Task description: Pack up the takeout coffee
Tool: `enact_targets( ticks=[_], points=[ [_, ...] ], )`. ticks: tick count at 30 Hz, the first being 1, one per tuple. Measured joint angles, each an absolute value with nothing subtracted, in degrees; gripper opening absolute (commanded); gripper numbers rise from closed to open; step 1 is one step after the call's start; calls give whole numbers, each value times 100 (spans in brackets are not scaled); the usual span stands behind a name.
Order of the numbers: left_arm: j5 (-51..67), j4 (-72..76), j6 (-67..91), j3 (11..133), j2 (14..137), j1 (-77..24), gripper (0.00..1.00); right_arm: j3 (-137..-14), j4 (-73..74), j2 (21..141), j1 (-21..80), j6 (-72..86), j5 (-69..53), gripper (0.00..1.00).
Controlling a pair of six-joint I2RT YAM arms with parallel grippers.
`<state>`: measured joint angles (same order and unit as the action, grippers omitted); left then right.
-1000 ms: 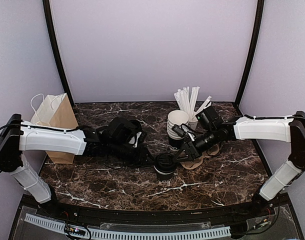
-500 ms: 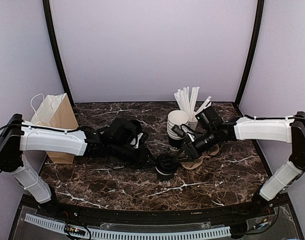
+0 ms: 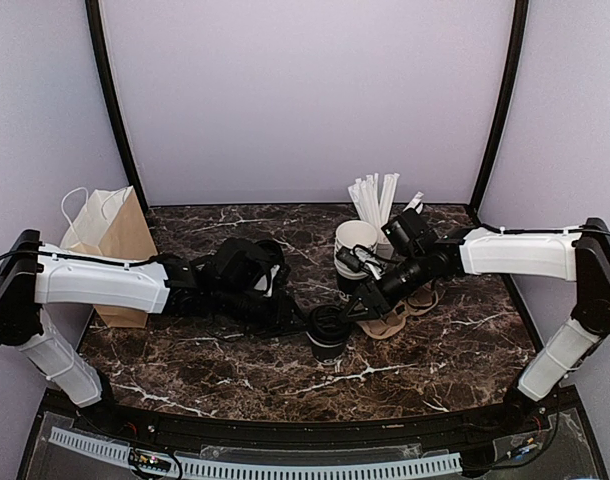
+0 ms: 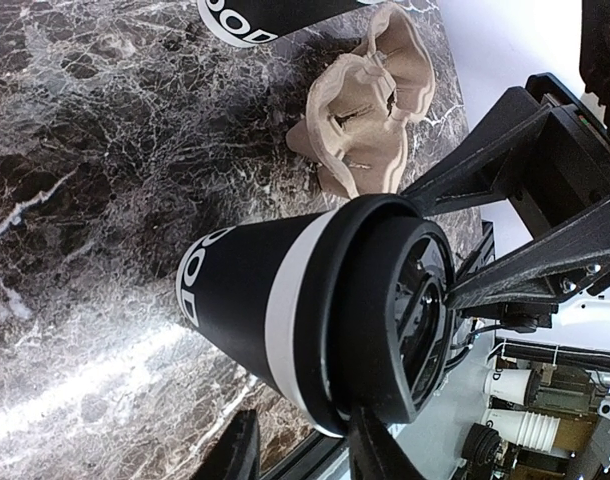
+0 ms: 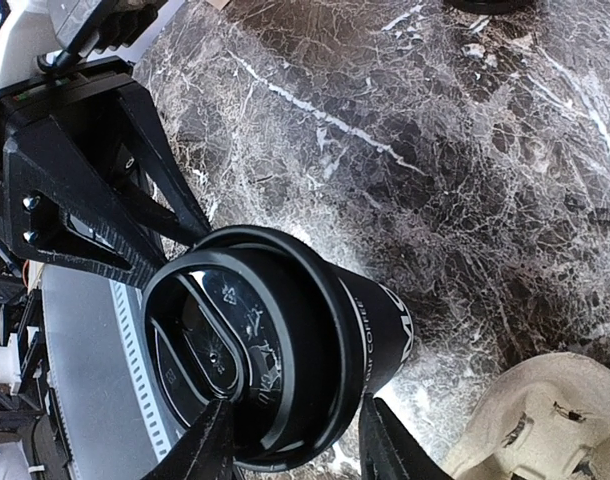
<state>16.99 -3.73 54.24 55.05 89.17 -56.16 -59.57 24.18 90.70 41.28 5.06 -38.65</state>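
Black cup (image 3: 328, 333), white-veined dark marble table (image 3: 235, 375)

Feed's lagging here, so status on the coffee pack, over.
Right gripper clamped on black lidded paper cup. Left gripper at its opposite side, grip unclear. Cup upright, beige pulp carrier beside it, apart.

The small black lidded paper cup (image 3: 328, 333) stands mid-front on the dark marble table (image 3: 235, 380), between the left gripper (image 3: 307, 324) and the right gripper (image 3: 351, 312). Just right of it lies the moulded pulp cup carrier (image 3: 393, 320). Behind stand the stack of lidless paper cups (image 3: 353, 245) and, seemingly further back, the cup of wrapped straws (image 3: 377, 200). The brown paper bag (image 3: 110, 235) stands far left.
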Motion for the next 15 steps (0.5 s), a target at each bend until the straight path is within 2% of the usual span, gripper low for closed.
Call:
enact_targets(
  ticks=[8,15],
  points=[
    [1570,-401,5446,5500,8912,-5616,36,-6012,2438,9109,4165,491,-3769,52],
    [1372,-499,5446,5476,8801,-5618,36,-6012,2488,9107,4200,495,-3881,52]
  ],
)
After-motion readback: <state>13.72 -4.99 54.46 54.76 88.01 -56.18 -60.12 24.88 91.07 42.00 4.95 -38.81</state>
